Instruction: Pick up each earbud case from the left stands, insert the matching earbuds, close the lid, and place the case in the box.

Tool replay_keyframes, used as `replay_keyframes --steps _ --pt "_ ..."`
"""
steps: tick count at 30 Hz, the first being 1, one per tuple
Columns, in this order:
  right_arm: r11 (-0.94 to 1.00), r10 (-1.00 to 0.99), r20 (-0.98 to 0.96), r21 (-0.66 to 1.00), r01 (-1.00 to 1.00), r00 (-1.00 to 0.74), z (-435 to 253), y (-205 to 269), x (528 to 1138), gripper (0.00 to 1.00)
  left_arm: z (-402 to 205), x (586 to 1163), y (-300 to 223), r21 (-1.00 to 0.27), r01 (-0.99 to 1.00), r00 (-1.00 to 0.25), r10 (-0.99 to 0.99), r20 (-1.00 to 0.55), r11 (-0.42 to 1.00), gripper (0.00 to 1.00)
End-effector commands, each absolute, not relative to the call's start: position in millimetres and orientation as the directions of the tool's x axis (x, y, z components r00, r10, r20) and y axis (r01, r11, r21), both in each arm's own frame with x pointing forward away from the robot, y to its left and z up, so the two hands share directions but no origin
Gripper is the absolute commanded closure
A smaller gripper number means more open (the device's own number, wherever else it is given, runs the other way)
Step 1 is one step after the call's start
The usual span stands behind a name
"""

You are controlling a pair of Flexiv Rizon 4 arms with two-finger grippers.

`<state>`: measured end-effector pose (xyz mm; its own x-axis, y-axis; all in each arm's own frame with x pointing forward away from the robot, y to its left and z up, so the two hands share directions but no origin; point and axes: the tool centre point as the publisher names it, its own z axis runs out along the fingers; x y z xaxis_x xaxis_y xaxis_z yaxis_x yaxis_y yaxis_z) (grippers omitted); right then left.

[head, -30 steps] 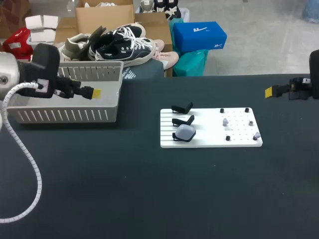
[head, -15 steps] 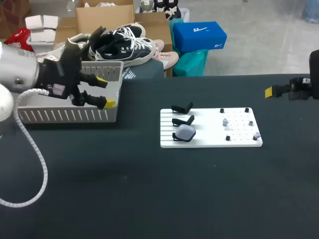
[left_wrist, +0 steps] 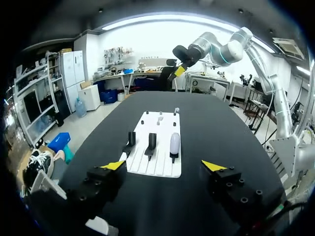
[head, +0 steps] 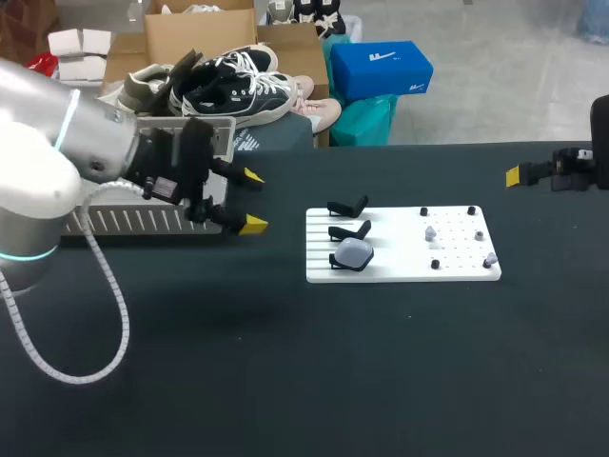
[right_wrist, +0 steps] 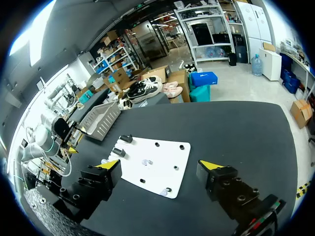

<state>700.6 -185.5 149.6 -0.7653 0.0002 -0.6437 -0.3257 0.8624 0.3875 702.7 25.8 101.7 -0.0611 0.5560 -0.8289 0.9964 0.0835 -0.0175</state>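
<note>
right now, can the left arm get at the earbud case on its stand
Probably yes. The left pincer is open and faces the earbud case, and nothing visible lies between them. The two empty stands sit beside the case, not in front of it.

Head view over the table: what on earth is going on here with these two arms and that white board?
Nothing is held right now. The left gripper hangs open and empty between the grey slatted basket and the white pegged board. One pale rounded earbud case sits on the front one of three black stands; the other two are bare. Small pale earbuds lie on the board's peg side. The right gripper is open at the dark table's right edge.
</note>
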Motion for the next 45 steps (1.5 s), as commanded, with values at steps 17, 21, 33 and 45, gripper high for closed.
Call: replay_keyframes --steps 17,21,33,45 --pt "0.862 0.0 -0.643 0.388 -0.327 -0.765 149 -186 701 0.0 51 701 -28 -0.005 1.0 0.0 0.527 -0.85 -0.007 0.0" --pt "0.862 0.0 -0.643 0.388 -0.327 -0.765 149 -186 701 0.0 49 704 -35 0.005 1.0 0.002 0.52 -0.854 0.003 0.02" --pt "0.862 0.0 -0.643 0.388 -0.327 -0.765 149 -186 701 0.0 38 703 -57 0.007 1.0 0.01 0.505 -0.863 -0.007 0.41" --pt "0.862 0.0 -0.643 0.388 -0.327 -0.765 149 -186 701 0.0 29 698 -72 0.02 0.999 0.037 0.489 -0.872 -0.039 0.56"
